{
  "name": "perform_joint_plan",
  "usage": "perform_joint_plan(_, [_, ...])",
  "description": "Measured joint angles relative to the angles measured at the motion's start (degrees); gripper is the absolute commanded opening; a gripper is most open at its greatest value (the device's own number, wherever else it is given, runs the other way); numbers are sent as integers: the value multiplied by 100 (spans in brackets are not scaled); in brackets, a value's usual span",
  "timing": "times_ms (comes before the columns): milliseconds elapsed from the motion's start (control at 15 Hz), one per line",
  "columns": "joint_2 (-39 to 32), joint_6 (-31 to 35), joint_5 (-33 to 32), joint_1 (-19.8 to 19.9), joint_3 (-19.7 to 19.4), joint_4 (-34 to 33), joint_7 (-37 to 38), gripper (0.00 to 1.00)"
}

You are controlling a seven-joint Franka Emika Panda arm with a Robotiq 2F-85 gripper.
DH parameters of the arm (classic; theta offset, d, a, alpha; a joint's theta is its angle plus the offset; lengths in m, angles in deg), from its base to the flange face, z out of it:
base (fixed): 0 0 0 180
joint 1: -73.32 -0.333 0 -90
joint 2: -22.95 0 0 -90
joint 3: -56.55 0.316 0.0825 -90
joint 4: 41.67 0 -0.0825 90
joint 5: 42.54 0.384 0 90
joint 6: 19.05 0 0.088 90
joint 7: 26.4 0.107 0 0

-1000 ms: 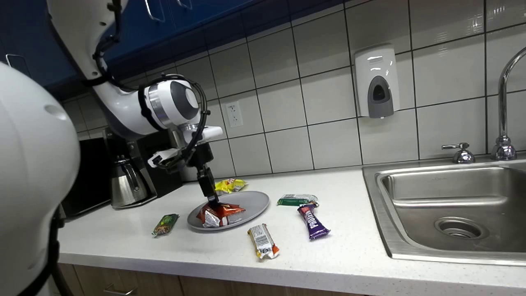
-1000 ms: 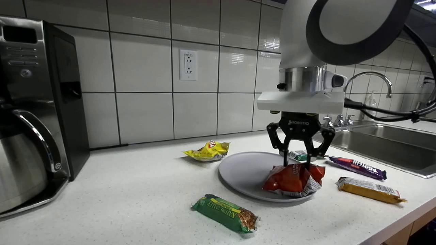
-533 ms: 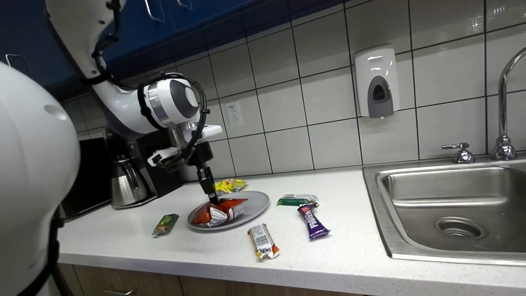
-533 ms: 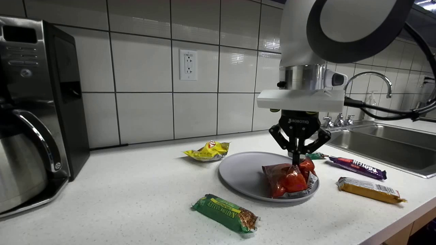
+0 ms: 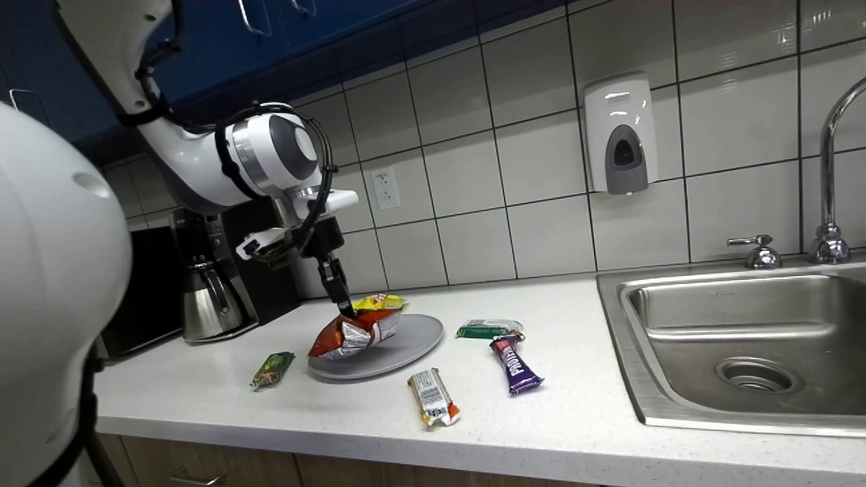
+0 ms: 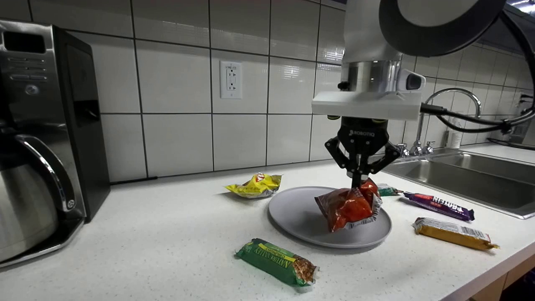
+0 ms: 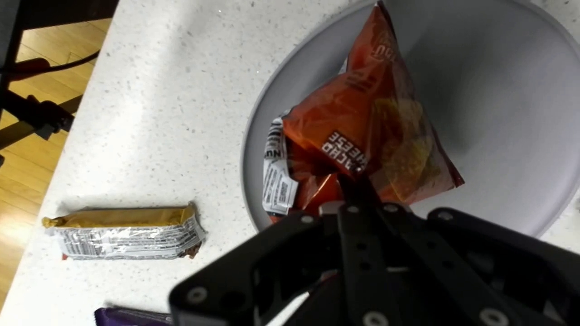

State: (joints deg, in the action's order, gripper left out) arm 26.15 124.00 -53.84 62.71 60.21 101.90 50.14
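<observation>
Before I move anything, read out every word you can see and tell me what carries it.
"ROBOTIQ": the gripper.
"NATURE VALLEY": the green bar with a yellow stripe.
"CRUNCHY": the same bar, faintly.
"PROTEIN": the purple bar.
"NACHO CHEESE": the red bag, wrist view.
Too small or blurred to read: the yellow bag's logo, the outlet's lettering, the gold bar's print.

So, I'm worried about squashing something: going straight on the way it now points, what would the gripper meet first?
Most likely the plate, below the red bag the gripper holds; the gap is hard to judge.
</observation>
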Motion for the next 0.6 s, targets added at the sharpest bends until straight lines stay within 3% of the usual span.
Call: perform_joint_plan(600, [122, 0, 0, 0, 307, -337, -1, 0])
